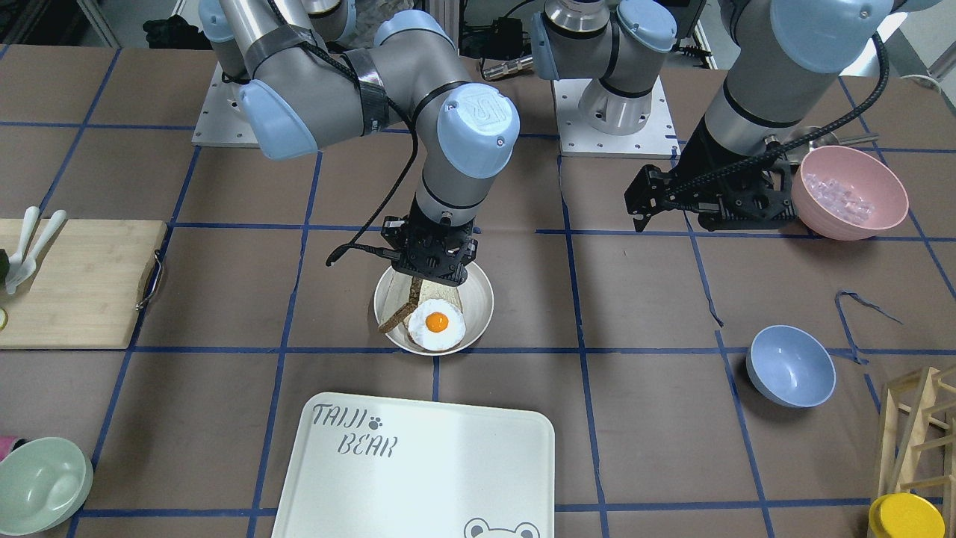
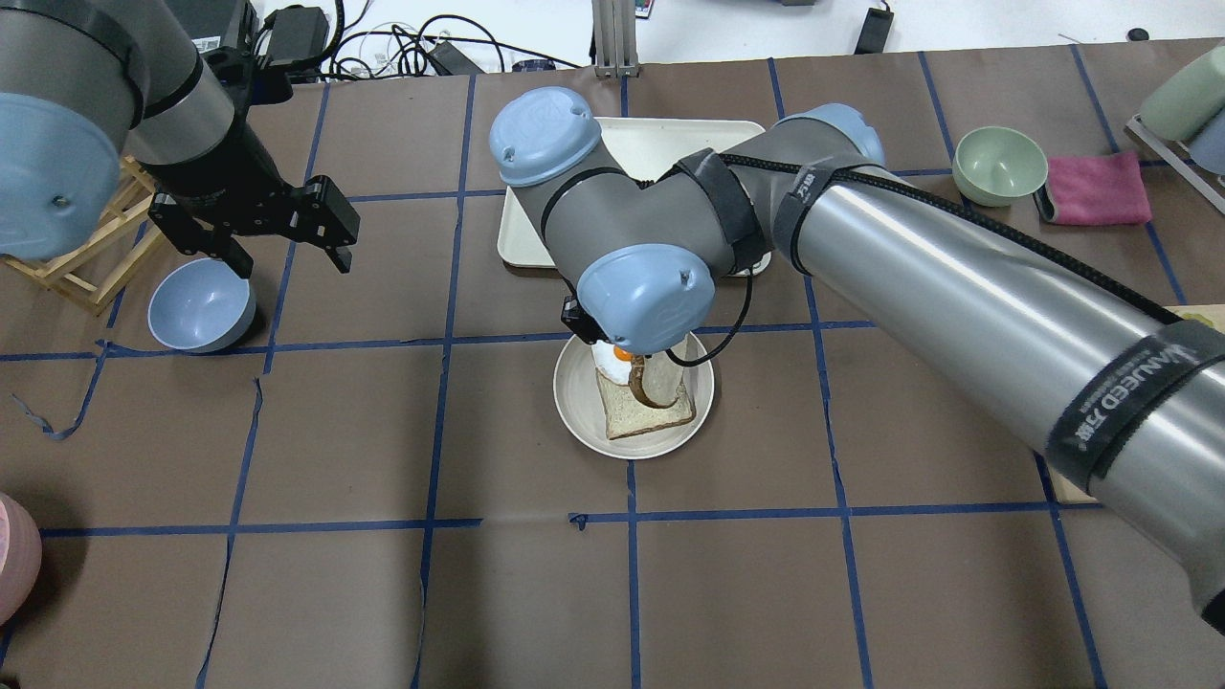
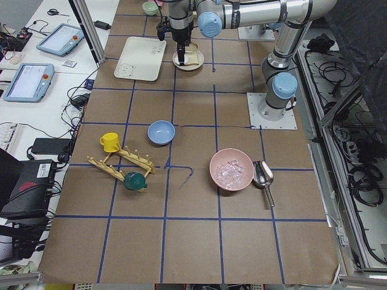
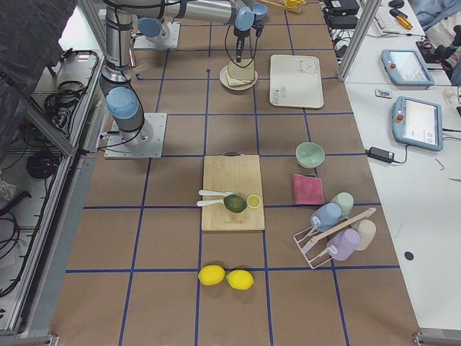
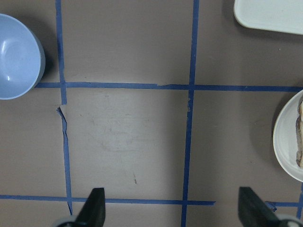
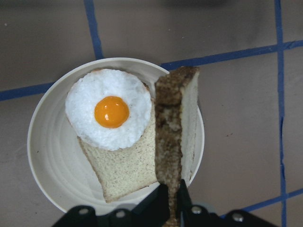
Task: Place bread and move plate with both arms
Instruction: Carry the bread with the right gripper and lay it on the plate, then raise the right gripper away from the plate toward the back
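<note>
The off-white plate sits mid-table and holds a paler square slice with a fried egg on it. My right gripper hangs straight over the plate, shut on the dark-crusted bread. The bread is on edge beside the egg, crust toward the wrist camera. It also shows in the overhead view. I cannot tell whether its lower end touches the slice below. My left gripper is open and empty above bare table, near a blue bowl, well apart from the plate.
The white "TAIJI BEAR" tray lies just beyond the plate. A pink bowl of ice cubes stands by the left arm. A cutting board, a green bowl and a wooden rack sit at the edges.
</note>
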Motion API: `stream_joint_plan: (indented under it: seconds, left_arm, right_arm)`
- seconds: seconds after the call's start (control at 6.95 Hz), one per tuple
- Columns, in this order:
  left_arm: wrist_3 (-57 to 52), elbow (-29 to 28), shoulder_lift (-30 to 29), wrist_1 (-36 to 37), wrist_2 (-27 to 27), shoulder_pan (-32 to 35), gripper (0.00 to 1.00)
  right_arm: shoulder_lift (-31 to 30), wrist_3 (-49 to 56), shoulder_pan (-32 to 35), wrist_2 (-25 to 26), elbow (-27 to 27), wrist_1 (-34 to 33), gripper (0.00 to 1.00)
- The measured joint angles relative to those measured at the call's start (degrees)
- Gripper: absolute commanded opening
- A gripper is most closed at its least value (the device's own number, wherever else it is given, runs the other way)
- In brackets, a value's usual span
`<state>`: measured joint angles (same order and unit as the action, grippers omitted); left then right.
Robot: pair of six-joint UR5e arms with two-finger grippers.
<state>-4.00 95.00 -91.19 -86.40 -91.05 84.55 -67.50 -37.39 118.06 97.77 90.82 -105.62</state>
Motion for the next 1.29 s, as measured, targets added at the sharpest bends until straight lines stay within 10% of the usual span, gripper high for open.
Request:
stream_joint_plan:
  seconds: [0.29, 0.43, 0.86, 1.29]
  left_arm:
    - [0.0, -0.1, 0.0, 0.0, 0.0, 0.0, 1.0]
    - [-0.1, -0.1, 0.0, 0.0, 0.0, 0.0, 1.0]
    - [-0.3, -0.1, 0.0, 0.0, 0.0, 0.0, 1.0]
    - [-0.3, -0.1, -0.4, -0.1, 0.1, 0.0, 1.0]
  right_arm:
    - [0.8, 1.0, 0.2, -1.0, 1.5, -2.9, 0.86]
    - [0.9, 2.0, 0.2, -1.1, 1.7, -3.5, 1.0]
    - [-1.0, 9.2, -2.3, -2.3, 1.2, -8.0, 1.0]
    - [-6.8, 27.7, -19.3, -7.6, -1.9, -1.0, 1.0]
